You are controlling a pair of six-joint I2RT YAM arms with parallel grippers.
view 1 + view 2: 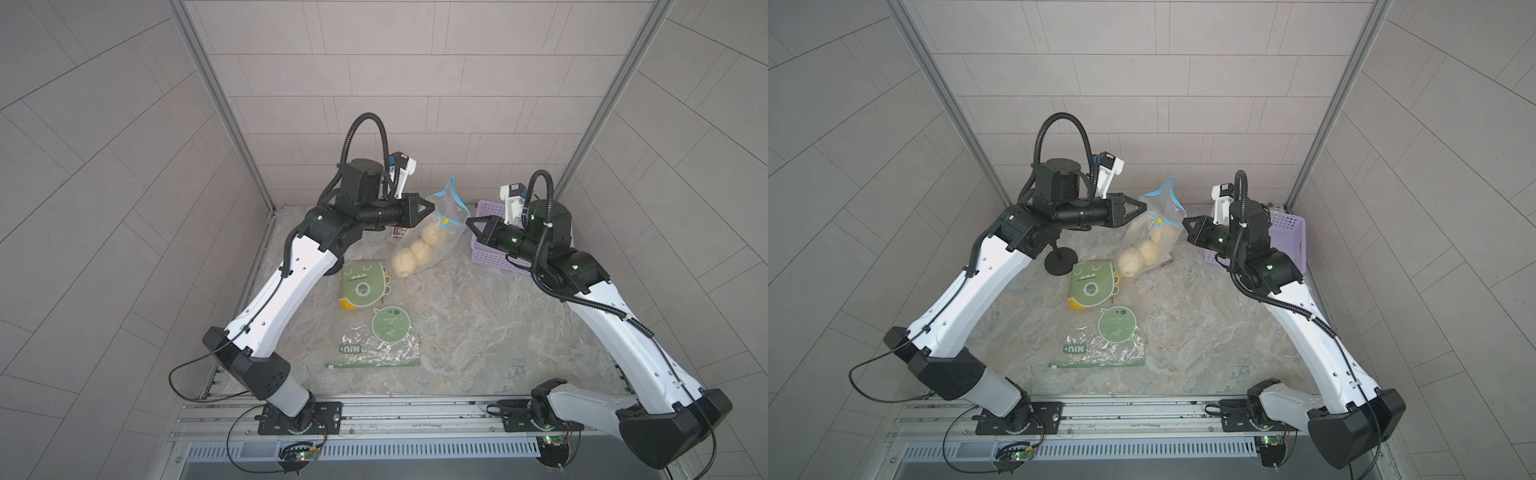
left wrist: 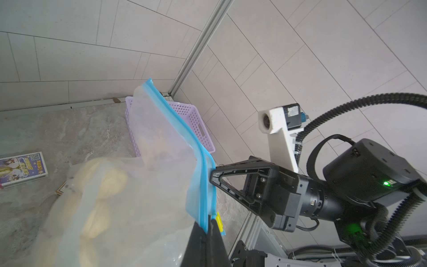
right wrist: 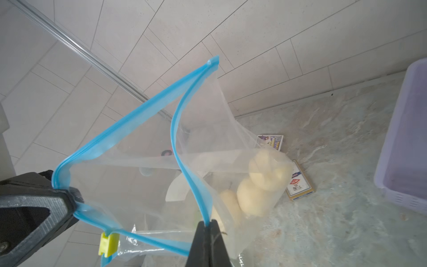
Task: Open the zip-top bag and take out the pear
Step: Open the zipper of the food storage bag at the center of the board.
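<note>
We are holding the zip-top bag [image 1: 449, 210] open at the worktop's [image 1: 478, 324] far side, left jaws pinching one blue rim [image 3: 115, 133], right jaws the other, pears [image 1: 420, 250] sagging inside.

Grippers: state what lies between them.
The zip-top bag, mouth spread open; left gripper and right gripper each pinch a lip. Clearest in the right wrist view.

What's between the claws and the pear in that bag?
Only the clear film of the zip-top bag. The left claw and right claw are both shut on its blue zip rim, holding the mouth open; the pears lie low inside. Nothing else blocks the mouth.
</note>
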